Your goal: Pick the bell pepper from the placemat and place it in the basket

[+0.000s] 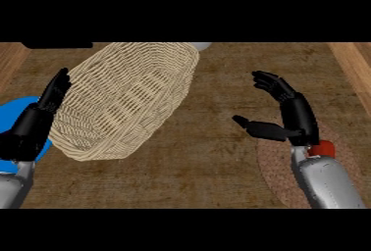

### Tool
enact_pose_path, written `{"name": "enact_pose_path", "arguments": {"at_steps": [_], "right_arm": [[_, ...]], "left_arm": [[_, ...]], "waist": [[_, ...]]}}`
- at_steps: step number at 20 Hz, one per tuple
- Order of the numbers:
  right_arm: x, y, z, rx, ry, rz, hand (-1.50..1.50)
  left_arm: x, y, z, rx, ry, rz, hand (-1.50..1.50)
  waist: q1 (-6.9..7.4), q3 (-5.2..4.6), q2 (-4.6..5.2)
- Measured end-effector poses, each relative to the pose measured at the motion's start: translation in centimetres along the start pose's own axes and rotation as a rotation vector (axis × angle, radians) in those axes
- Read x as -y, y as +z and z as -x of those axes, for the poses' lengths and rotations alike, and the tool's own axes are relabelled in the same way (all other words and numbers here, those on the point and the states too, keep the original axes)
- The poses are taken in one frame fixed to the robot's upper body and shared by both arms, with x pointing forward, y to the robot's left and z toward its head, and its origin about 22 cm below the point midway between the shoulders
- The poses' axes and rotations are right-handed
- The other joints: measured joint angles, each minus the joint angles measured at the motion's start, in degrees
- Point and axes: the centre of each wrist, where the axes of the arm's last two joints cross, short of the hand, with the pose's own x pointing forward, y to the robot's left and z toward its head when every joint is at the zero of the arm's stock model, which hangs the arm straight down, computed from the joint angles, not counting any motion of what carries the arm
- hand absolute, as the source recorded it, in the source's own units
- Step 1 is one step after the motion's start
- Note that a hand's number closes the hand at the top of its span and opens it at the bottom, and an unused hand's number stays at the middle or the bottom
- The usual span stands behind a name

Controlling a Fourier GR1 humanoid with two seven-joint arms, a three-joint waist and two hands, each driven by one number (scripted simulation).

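Observation:
A red bell pepper (323, 147) peeks out on the round woven placemat (274, 166) at the lower right, mostly hidden behind my right wrist. My right hand (293, 115) hovers above and to the left of it, open, fingers bent and thumb spread, holding nothing. A large wicker basket (123, 98) lies at the upper left of the counter. My left hand (39, 115) stands open at the left edge, fingers up, just beside the basket's left rim.
A blue plate (14, 110) lies at the far left, partly under my left hand. A pale object (201, 45) shows behind the basket's top rim. Wooden strips (355, 63) border the counter's sides.

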Motion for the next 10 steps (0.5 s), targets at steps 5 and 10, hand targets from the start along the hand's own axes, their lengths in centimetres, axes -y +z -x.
{"name": "enact_pose_path", "arguments": {"at_steps": [5,10], "right_arm": [[5.2,-2.1,-2.9,-0.094,0.438,0.026,-1.50],[8.5,-3.5,-6.7,-0.264,0.812,-0.148,-1.50]], "left_arm": [[-0.2,0.1,0.1,-0.005,-0.011,-0.008,0.00],[-0.2,-0.1,0.0,-0.008,-0.011,-0.008,0.00]], "waist": [[-0.46,-0.28,-0.31],[-0.09,-0.43,-0.27]]}}
